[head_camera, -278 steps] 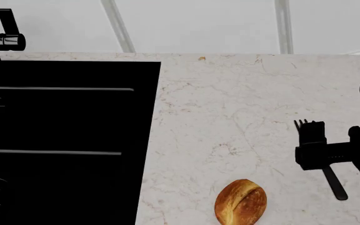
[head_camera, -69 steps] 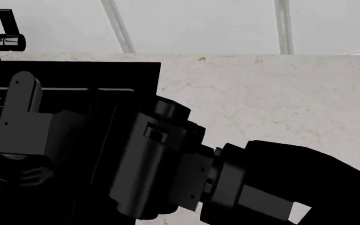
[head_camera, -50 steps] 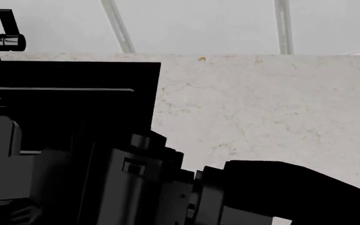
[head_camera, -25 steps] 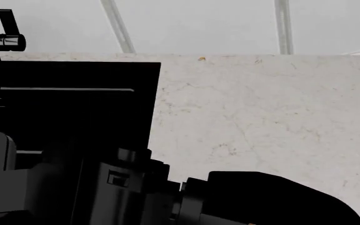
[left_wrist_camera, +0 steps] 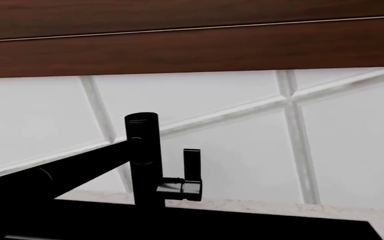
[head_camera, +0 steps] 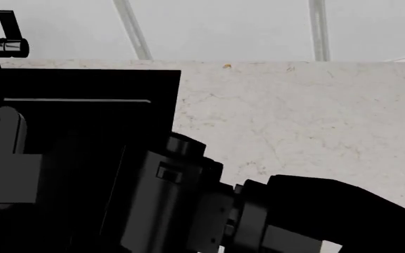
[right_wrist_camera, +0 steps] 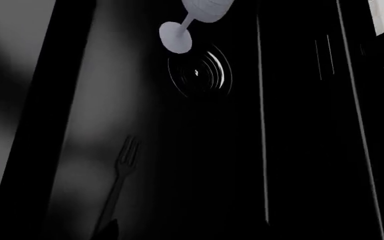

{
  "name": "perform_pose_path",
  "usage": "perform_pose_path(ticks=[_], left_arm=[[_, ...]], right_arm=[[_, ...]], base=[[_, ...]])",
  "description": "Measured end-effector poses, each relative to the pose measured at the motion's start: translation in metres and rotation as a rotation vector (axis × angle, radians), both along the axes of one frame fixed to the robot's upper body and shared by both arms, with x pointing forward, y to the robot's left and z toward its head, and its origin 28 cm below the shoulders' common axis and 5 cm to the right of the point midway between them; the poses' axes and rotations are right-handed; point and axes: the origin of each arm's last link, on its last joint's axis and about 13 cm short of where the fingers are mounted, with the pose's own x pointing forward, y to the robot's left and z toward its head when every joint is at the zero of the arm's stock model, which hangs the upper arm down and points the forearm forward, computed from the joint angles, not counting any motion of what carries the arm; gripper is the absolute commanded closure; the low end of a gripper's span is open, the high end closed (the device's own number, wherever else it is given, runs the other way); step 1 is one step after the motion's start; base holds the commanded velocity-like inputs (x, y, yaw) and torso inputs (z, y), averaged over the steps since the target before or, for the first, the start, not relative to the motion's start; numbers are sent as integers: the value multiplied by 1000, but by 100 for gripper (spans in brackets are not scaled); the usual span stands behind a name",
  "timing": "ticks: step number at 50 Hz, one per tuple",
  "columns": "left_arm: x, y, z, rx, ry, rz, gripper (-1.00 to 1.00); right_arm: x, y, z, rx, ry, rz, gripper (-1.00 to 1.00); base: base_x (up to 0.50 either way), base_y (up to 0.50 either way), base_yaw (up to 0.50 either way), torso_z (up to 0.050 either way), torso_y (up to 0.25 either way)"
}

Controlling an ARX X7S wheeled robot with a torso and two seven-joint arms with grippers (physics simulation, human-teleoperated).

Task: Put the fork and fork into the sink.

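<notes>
Head view: right arm stretched across the sink, pincer's opening impossible to tell.

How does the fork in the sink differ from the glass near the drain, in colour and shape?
The fork is black, thin and long, hard to see; the glass is pale and rounded, with a round foot. The glass lies nearer the drain than the fork. Both are in the sink.

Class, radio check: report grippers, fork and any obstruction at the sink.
Right arm over the sink; only the right gripper's fingertips in view, apart. Fork lying in the basin. Wine glass near the drain, apart from the fork.
</notes>
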Motion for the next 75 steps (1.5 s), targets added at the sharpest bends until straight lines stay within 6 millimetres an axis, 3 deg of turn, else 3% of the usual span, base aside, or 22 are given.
perform_pose_path(ticks=[23,43,59,75], left_arm=[[-1,-1,3,18,-7,1,-100],[0,-4,6,30,-15,-8,-100],[-2,-5,9,34,-24,-16,-100],[-4,-5,11,37,-31,-21,-100]], right_arm=[[-19,-42,43,195,-66,-73,-100],[-53,-101,69,516,-158,-265,-100],[-83,-141,69,763,-290,-495,-100],[-108,-164,64,970,-442,-751,-100]], base=[[0,0,0,0,0],[0,0,0,0,0],[0,0,0,0,0],[0,0,0,0,0]])
